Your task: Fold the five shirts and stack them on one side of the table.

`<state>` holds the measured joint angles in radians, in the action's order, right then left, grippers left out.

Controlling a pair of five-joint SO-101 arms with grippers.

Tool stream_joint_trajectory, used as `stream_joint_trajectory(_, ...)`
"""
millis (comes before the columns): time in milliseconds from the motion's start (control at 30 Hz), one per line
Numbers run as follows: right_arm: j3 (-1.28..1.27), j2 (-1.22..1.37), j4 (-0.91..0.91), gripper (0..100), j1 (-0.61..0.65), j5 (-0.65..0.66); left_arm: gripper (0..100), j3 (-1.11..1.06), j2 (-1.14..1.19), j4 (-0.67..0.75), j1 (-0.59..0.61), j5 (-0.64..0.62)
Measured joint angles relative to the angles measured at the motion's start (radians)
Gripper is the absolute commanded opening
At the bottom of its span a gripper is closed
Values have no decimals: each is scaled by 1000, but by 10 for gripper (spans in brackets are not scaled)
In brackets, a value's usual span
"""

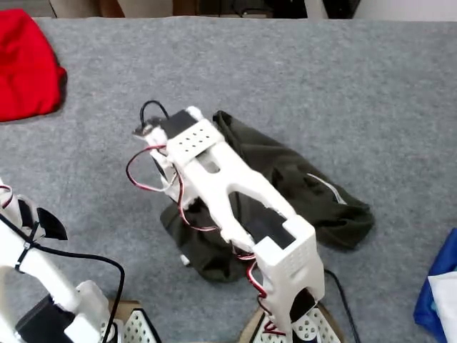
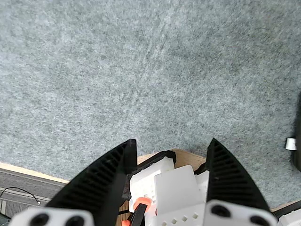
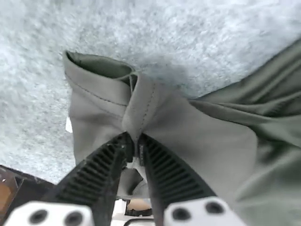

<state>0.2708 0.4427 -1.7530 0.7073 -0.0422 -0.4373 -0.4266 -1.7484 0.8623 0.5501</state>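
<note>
A dark olive shirt (image 1: 314,193) lies crumpled at the table's middle in the high view. My right arm (image 1: 214,164) stretches over it. In the right wrist view, my right gripper (image 3: 134,141) is shut on a raised fold of the olive shirt (image 3: 188,141), with the hem bunched just past its tips. My left gripper (image 2: 171,146) is open over bare grey felt with nothing between its fingers. In the high view it stands at the near left (image 1: 37,218), away from the olive shirt. A red shirt (image 1: 25,68) sits at the far left.
A blue garment (image 1: 439,286) lies at the near right edge. The grey felt table (image 1: 343,78) has free room along the back and right. Both arm bases (image 1: 285,321) stand at the near edge, and loose red and black wires hang from the right arm.
</note>
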Motion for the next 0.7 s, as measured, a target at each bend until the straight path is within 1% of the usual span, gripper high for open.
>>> stream_joint_trajectory(100, 60, -29, -11, 27, -55, 0, 249, 0, 0, 0, 0, 0)
stream_joint_trajectory(267, 71, -195, -11, 27, -164, -3, 250, 0, 0, 0, 0, 0)
stream_joint_trajectory(333, 71, -275, -11, 27, -212, -3, 250, 0, 0, 0, -34, 0)
stream_joint_trajectory(400, 71, -356, -11, 27, -264, -3, 250, -6, 0, 0, -91, -14)
stream_joint_trajectory(467, 66, -436, -11, 27, -318, 0, 250, -6, 0, 0, -173, -69)
stream_joint_trajectory(600, -15, -586, -11, 27, -387, 35, 250, -6, 0, 55, -396, -221)
stream_joint_trajectory(700, -123, -675, -11, 27, -413, 66, 250, -5, 0, 147, -574, -353)
